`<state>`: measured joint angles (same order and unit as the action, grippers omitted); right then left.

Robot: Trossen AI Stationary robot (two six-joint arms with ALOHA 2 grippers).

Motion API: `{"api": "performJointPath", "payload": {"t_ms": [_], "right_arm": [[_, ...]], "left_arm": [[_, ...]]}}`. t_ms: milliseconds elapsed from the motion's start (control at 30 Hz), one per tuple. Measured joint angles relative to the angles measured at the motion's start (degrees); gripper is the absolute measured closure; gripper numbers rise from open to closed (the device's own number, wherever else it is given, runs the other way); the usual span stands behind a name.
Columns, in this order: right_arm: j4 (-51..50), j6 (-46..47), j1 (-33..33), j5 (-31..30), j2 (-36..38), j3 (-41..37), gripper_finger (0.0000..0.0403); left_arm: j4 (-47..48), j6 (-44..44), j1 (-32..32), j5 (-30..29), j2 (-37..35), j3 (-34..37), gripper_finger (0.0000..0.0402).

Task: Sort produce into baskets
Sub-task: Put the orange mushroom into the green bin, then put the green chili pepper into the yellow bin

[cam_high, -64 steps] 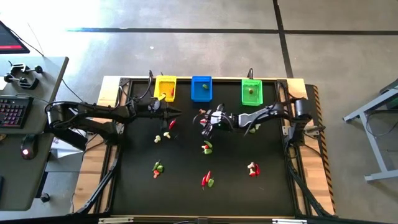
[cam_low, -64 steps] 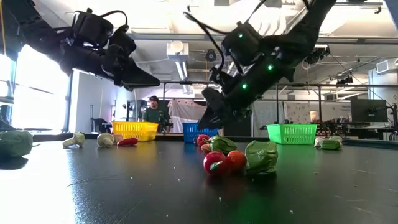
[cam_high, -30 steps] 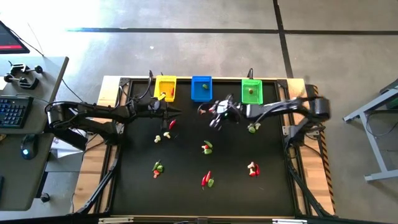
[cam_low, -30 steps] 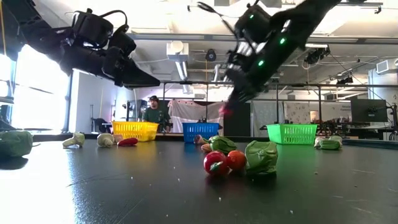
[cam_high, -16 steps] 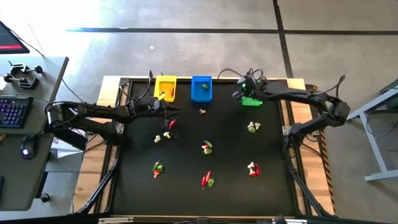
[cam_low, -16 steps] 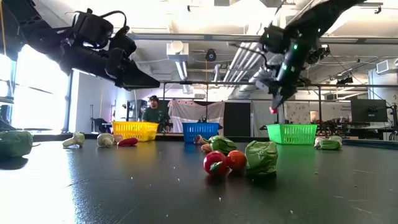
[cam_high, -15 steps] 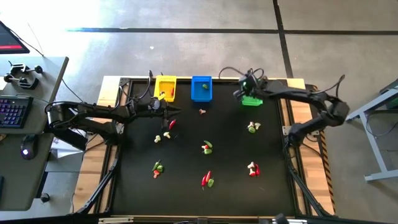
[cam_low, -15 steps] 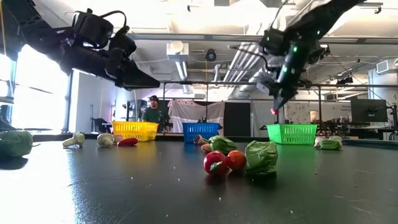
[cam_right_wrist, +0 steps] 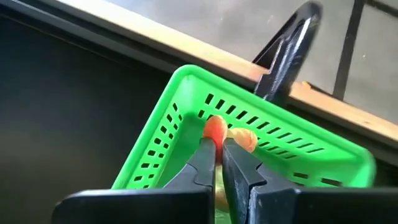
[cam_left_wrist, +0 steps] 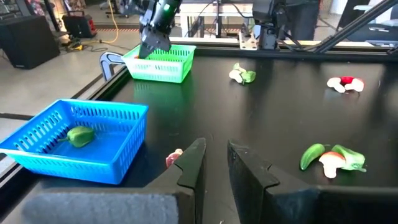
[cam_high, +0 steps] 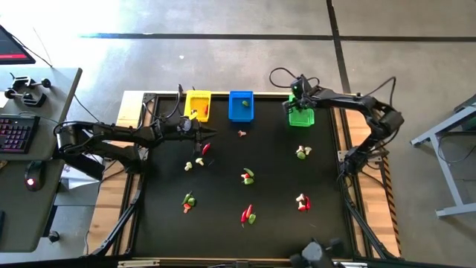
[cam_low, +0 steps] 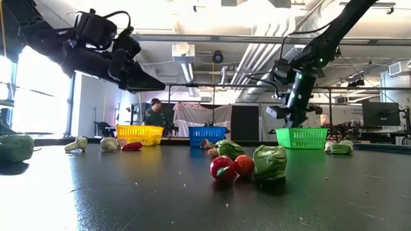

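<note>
The left gripper (cam_high: 212,133) waits just below the yellow basket (cam_high: 198,105), fingers a little apart and empty. The blue basket (cam_high: 241,106) already has a green piece in it. The right gripper (cam_right_wrist: 215,154) hangs over the green basket (cam_high: 300,112), pinching a small red-orange piece (cam_right_wrist: 215,128). Judged from here, it should open only while centred inside the rim, low enough that the piece cannot bounce out.

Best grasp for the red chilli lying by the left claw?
Red chilli: probably pinch mid-length across its slim width, coming straight down; it lies flat, so sides offer little. Left claw, open, is nearest; right claw is shut on a red piece over the green basket.
</note>
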<state>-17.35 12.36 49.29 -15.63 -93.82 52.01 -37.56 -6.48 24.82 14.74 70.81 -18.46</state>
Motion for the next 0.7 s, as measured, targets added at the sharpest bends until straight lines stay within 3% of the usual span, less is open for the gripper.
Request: {"api": "performJointPath", "payload": {"t_ms": [200,500,700], "right_arm": [[0.4,0.0,0.2,0.5,-0.9,0.0,0.0374],[0.3,1.4,-0.4,0.4,-0.9,0.0,0.0289],[-1.0,0.2,-4.1,-1.3,3.4,0.0,0.0297]], "left_arm": [[0.0,0.4,0.0,0.0,0.0,0.0,0.0351],[-0.1,1.8,0.0,0.0,0.0,0.0,0.0351],[-0.1,1.8,0.0,0.0,0.0,0.0,0.0351]]}}
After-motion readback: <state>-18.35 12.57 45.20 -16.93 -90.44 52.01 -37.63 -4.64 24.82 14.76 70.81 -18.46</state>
